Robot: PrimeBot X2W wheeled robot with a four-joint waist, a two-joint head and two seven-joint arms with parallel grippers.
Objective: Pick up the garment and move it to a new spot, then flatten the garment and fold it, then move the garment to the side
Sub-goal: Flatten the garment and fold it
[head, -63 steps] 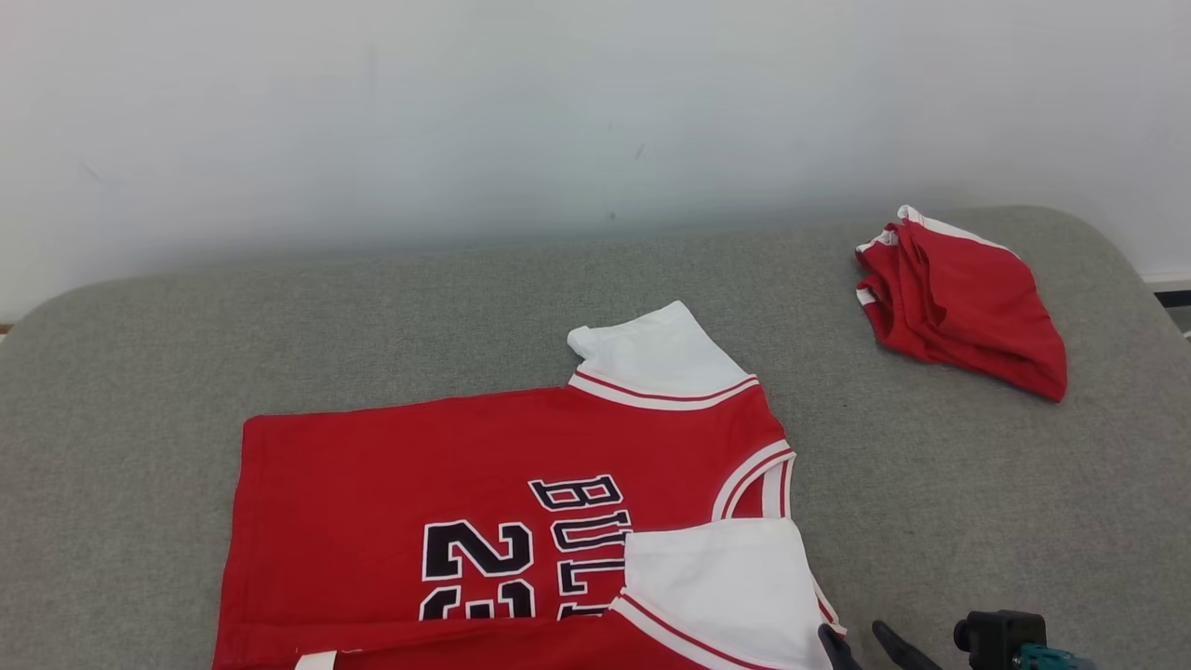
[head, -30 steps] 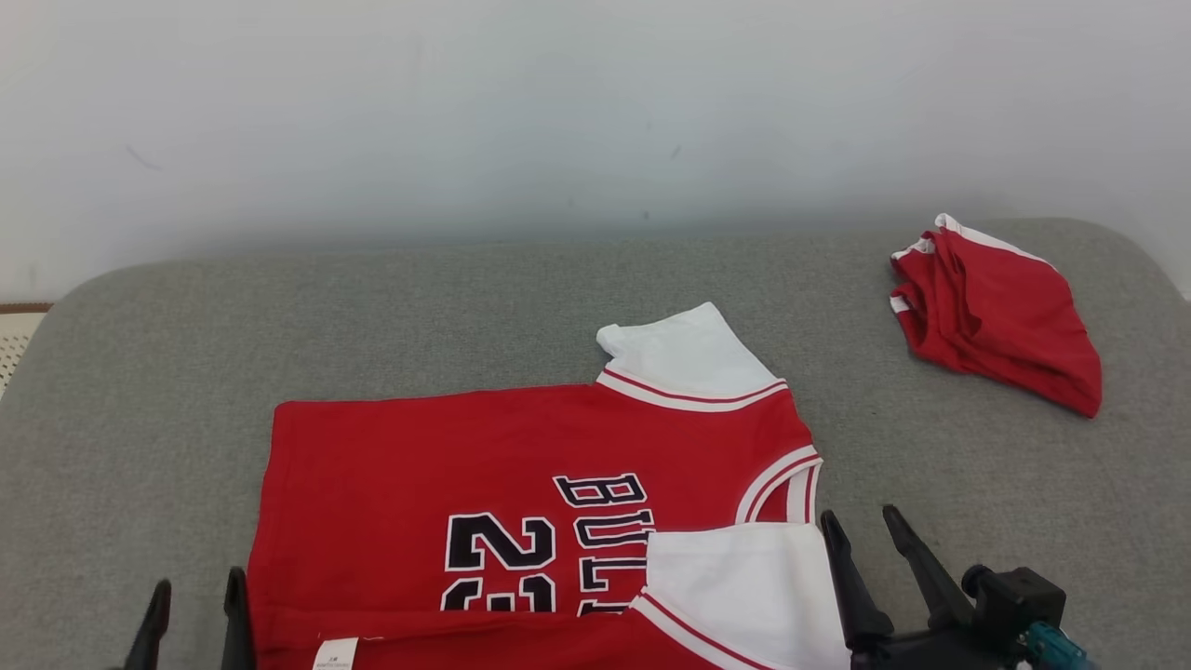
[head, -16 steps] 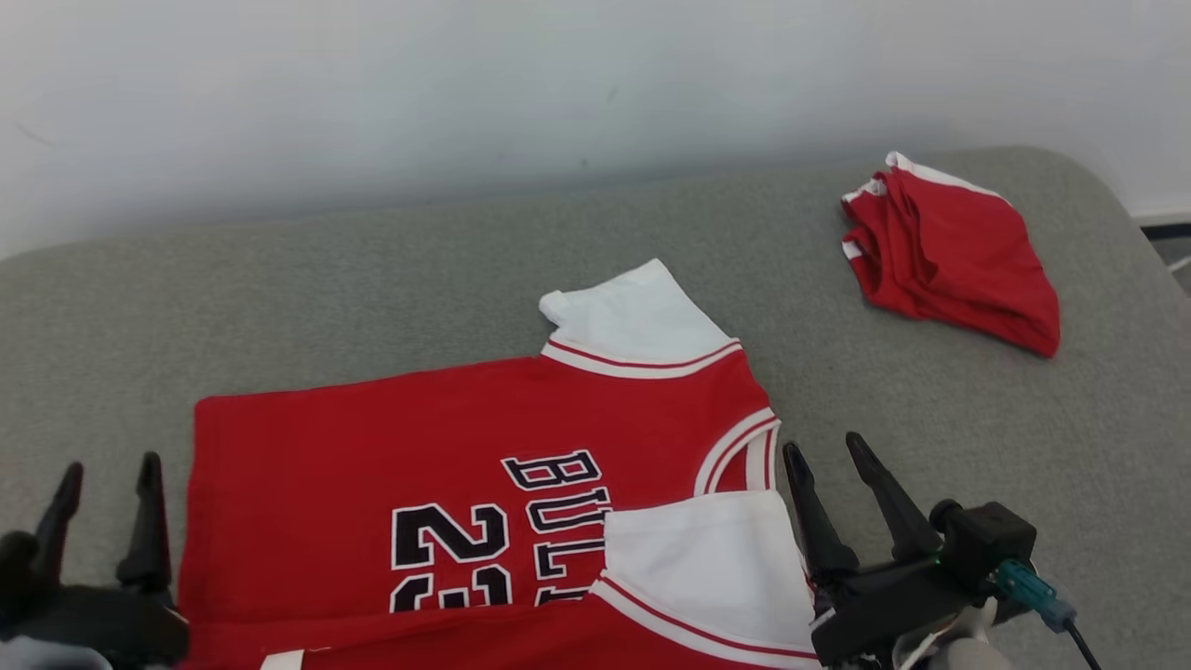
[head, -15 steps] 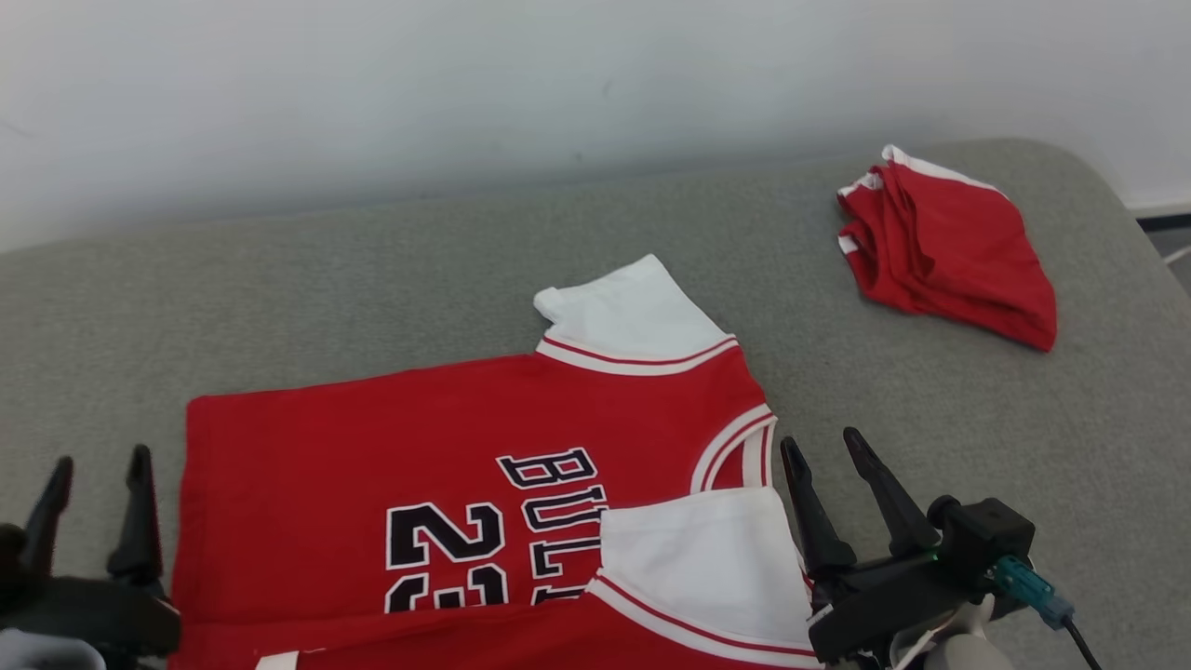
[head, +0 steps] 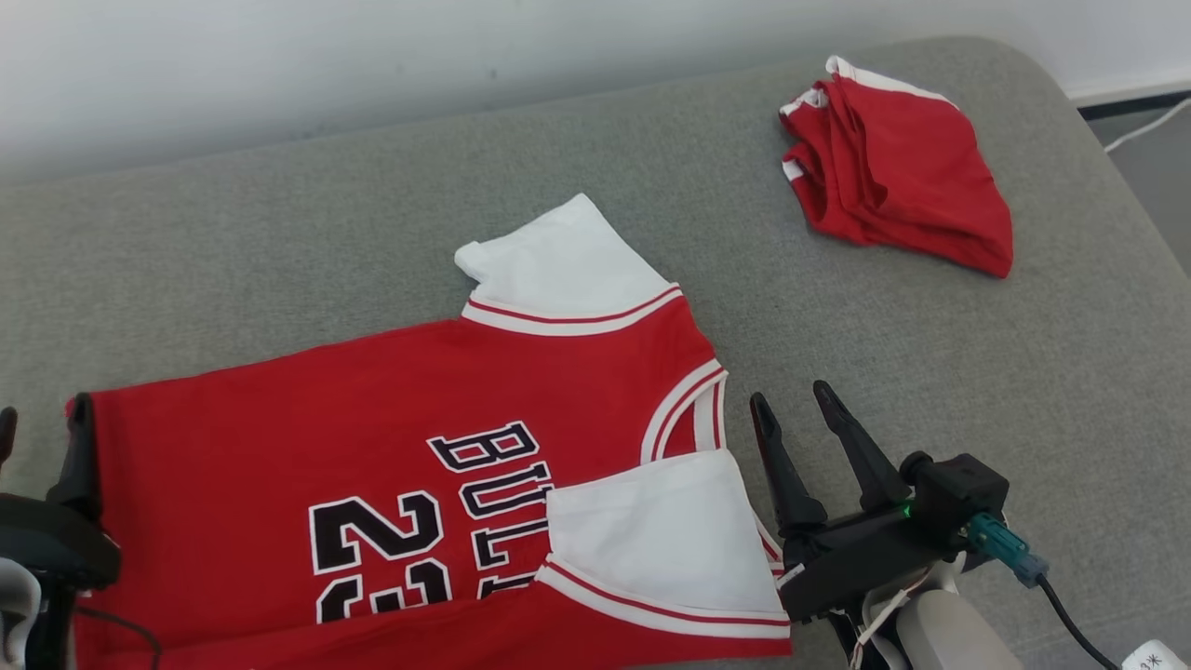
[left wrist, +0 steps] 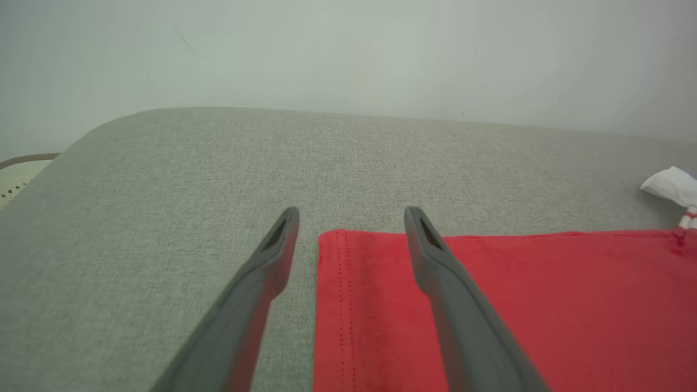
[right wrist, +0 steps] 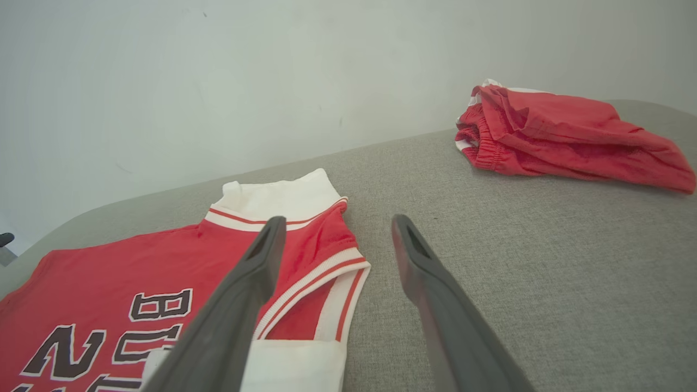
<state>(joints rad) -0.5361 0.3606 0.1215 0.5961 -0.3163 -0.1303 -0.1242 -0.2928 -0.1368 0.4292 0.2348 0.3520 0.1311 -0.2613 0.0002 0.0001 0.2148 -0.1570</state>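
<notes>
The garment (head: 279, 437) is a red jersey with black lettering and white sleeves, spread flat on the grey cushion (head: 279, 233). Its near sleeve (head: 651, 530) is folded over the chest. My left gripper (head: 42, 414) stands open at the jersey's hem corner. In the left wrist view its fingertips (left wrist: 353, 212) straddle that corner of the garment (left wrist: 517, 299), just above it. My right gripper (head: 791, 398) is open beside the neckline, over bare cushion. The right wrist view has that gripper (right wrist: 338, 220) near the collar of the garment (right wrist: 109, 261), with nothing held.
A folded red and white bundle of cloth (head: 893, 167) (right wrist: 555, 136) lies at the cushion's far right. A pale wall (head: 279, 65) runs behind the cushion. Past the cushion's right edge are floor and a cable (head: 1144, 121).
The head camera has tilted down and turned. Both grippers have risen into view and moved forward to the jersey's two ends, staying open. The jersey itself lies as before.
</notes>
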